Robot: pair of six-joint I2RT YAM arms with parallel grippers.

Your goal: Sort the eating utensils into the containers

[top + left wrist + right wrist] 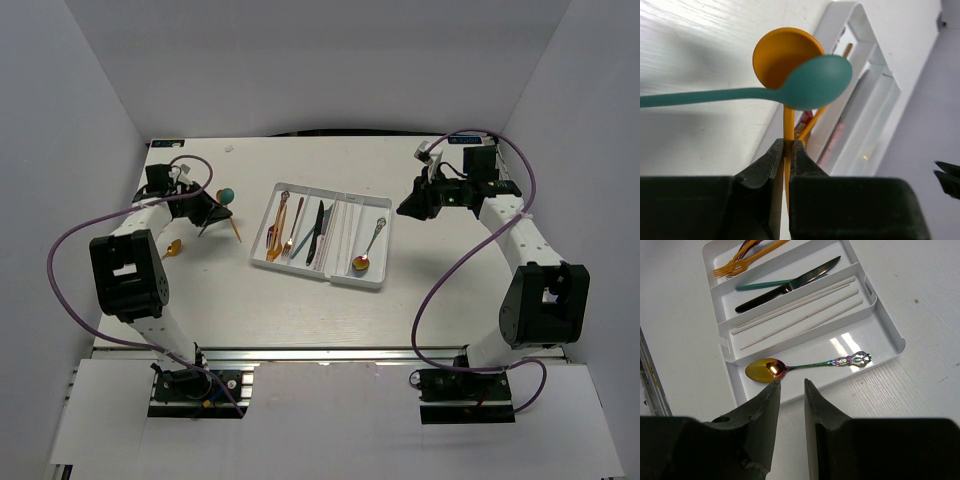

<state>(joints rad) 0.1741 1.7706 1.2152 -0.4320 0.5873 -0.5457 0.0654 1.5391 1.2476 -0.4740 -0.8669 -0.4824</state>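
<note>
My left gripper is shut on the thin handle of an orange-gold spoon, left of the white tray. A teal spoon lies across the orange spoon's bowl, its handle running left. I cannot tell what bears it. The tray's compartments hold orange-gold forks, a black knife and a teal knife, pale chopsticks, and an iridescent spoon. My right gripper is open and empty, just right of the tray beside that spoon.
A small gold utensil lies on the table next to the left arm. The tray also shows in the left wrist view, ahead and to the right of the fingers. White walls enclose the table on three sides.
</note>
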